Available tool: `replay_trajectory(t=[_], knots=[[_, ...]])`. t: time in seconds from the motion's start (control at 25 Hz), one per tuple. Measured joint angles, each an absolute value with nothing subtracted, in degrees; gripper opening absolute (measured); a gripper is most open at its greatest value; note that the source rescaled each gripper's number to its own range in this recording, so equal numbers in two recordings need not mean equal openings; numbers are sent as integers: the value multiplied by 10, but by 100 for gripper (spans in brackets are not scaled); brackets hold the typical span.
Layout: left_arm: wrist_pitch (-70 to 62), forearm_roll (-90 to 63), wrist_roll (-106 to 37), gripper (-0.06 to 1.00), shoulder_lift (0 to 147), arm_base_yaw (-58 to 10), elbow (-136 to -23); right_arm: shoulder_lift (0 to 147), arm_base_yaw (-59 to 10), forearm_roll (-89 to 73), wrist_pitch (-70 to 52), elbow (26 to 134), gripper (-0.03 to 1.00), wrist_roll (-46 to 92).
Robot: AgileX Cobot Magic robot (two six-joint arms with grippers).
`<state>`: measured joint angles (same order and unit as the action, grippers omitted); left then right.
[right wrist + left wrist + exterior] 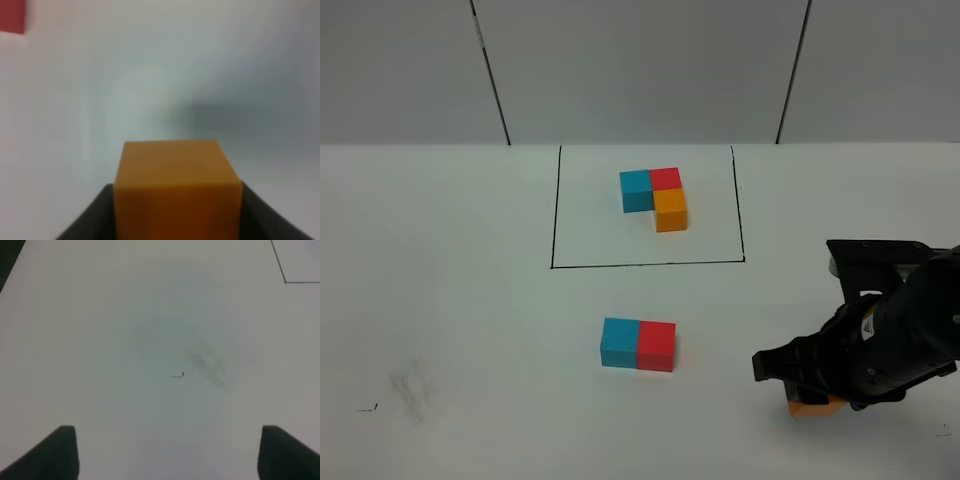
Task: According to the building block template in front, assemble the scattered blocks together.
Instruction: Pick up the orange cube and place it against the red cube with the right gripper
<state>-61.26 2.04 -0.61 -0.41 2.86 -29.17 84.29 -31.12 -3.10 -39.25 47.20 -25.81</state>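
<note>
1. The fingers (pixel 62 452) of the left gripper (pixel 170 455) stand wide apart and hold nothing. Under them we see only the bare white table (pixel 100 340) with a grey smudge (pixel 207 365). This gripper does not show in the high view, and no block is near it.
2. In the middle of the table the blue cube (pixel 620 342) and the red cube (pixel 657 346) lie touching, blue on the left and red on the right. Their common long axis runs from left to right. This matches the blue-red row of the building block template (pixel 655 198), which sits farther back inside the black frame (pixel 645 266).
3. In the template the orange block touches the near face of the red one. So we judge that the free place is just in front of the red cube.
4. On the right, the right gripper (pixel 815 395) is clenched on the orange cube (pixel 817 406). In its wrist view the cube fills the gap between both fingers (pixel 95 217). We cannot tell if the cube rests on the table or is a little lifted.
5. From the orange cube, the red cube lies to the left and slightly farther back, well apart. We judge that the right arm is the nearer one and that it carries the missing piece. The coming move should therefore go leftward and end with the orange cube against the near face of the red cube, without pushing the pair.
</note>
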Motion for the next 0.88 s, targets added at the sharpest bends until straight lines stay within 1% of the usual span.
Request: replay_trajectory(t=[0.32, 0.48, 0.6, 0.88], knots=[[-613, 20, -7, 84, -4, 29, -292, 843, -355, -4, -422, 503, 0, -282], [-613, 20, -7, 84, -4, 29, -292, 843, -362, 22, -478, 543, 0, -282], [-613, 20, -7, 84, -4, 29, -292, 843, -390, 45, -507, 568, 0, -290], [-613, 20, -7, 84, -4, 29, -292, 843, -453, 57, -516, 571, 0, -342]])
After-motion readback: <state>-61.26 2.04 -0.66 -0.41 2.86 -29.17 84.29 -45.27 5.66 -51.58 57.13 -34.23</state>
